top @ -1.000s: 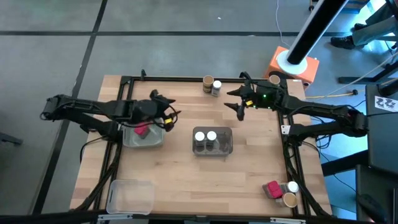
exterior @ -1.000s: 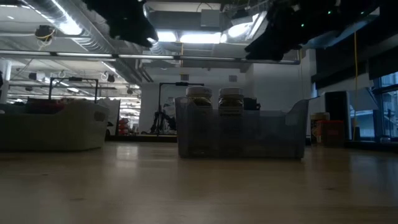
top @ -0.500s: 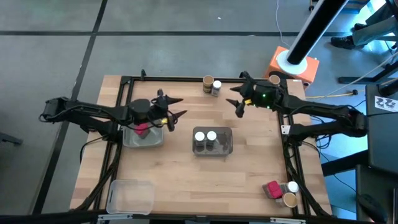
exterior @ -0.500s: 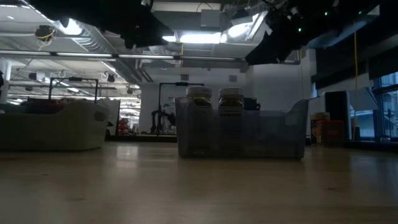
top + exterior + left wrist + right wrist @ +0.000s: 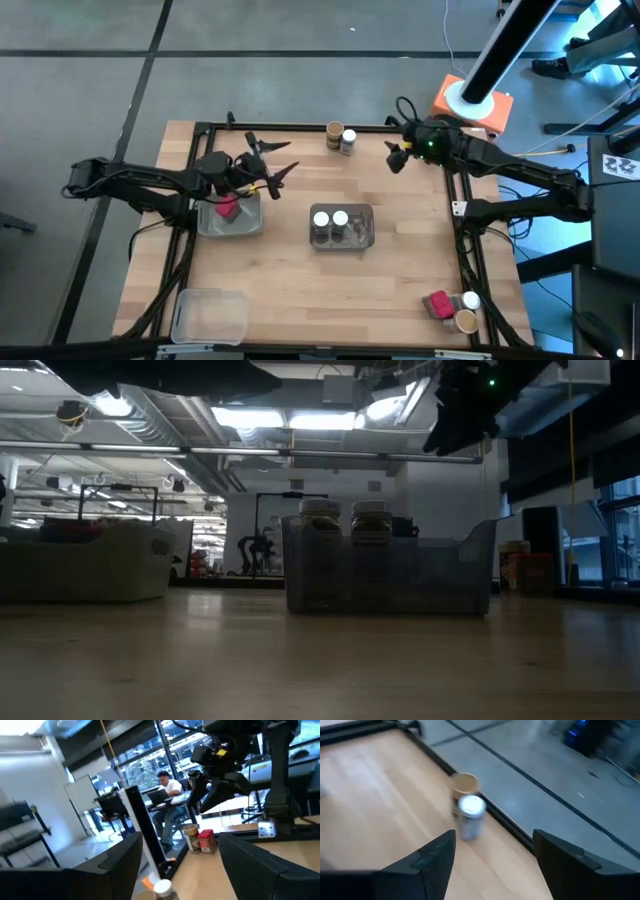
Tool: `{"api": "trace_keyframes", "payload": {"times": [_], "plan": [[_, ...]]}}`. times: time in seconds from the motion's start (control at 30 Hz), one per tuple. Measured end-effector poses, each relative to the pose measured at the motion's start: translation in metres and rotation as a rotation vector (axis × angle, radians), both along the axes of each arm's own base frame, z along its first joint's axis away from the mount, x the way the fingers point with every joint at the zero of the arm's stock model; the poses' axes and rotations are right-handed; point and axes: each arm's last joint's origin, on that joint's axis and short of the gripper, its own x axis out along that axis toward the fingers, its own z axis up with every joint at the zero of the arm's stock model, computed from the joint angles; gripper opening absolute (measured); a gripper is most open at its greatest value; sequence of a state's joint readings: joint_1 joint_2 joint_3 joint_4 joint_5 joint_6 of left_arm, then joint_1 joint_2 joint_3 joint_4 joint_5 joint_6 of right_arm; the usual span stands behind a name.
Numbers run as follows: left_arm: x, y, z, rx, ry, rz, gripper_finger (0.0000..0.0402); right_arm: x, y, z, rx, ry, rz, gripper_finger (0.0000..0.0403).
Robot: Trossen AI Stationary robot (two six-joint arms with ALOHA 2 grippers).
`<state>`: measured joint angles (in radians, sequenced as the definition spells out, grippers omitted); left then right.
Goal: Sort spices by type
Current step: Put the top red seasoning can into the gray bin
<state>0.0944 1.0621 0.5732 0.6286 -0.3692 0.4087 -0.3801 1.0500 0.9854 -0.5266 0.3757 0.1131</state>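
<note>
With my right gripper (image 5: 393, 157) spread and empty near the table's (image 5: 300, 300) far edge, I should centre its fingers over the small round white-lidded jar (image 5: 348, 140) beside the tan-lidded jar (image 5: 333, 131), while my left gripper (image 5: 268, 166) hovers open.

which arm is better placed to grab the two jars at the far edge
Right. The right gripper is open, empty, and its wrist view faces the jars. The left gripper, also open, hangs over bare table.
</note>
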Motion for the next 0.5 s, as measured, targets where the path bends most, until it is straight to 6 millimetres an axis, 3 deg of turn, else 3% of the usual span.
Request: {"api": "trace_keyframes", "payload": {"times": [0.23, 0.5], "plan": [[-0.003, 0.000, -0.001, 0.008, 0.047, 0.003, 0.0251, -0.011, -0.008, -0.010, 0.092, 0.027, -0.231, 0.0264], [-0.003, 0.000, -0.009, 0.028, 0.147, 0.006, 0.0251, -0.028, -0.045, -0.031, 0.191, 0.154, -0.463, 0.0264]]}}
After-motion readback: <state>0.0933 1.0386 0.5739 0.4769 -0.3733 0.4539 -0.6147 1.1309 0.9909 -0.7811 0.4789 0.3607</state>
